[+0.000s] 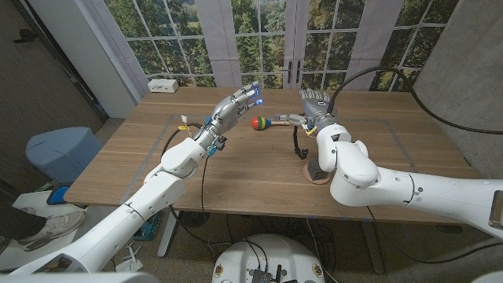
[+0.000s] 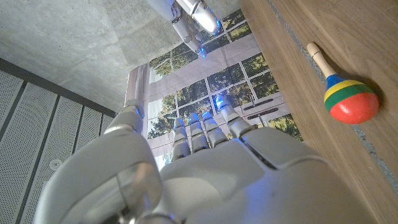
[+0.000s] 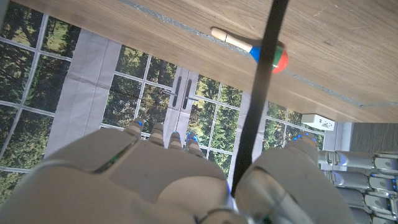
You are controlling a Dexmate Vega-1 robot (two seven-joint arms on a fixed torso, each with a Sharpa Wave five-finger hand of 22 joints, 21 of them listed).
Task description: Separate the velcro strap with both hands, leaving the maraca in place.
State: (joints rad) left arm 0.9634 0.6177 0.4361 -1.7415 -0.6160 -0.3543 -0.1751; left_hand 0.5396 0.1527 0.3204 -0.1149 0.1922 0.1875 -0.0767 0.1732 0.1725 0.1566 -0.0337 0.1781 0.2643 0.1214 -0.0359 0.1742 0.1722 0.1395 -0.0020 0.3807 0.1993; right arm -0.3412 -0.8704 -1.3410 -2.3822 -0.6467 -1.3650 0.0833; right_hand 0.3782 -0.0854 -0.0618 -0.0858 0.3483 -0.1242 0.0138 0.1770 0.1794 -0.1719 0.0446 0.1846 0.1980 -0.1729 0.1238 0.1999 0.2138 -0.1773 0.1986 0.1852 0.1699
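Note:
The maraca [image 1: 259,123] has a red, yellow, green and blue head and a pale wooden handle; it lies on the wooden table [image 1: 236,169] toward the far side, between my two hands, also seen as the maraca [image 2: 349,99] and the maraca [image 3: 264,52]. A thin black velcro strap [image 1: 298,141] hangs from my right hand [image 1: 316,107], which is raised just right of the maraca's handle. The strap [image 3: 261,93] runs out from between that hand's thumb and fingers. My left hand [image 1: 239,103] is lifted just left of the maraca, fingers straight and holding nothing.
A small dark block on a brown round base [image 1: 317,172] sits on the table beside my right forearm. A white box [image 1: 163,84] lies at the far left corner. A blue bin [image 1: 59,153] stands on the floor left of the table.

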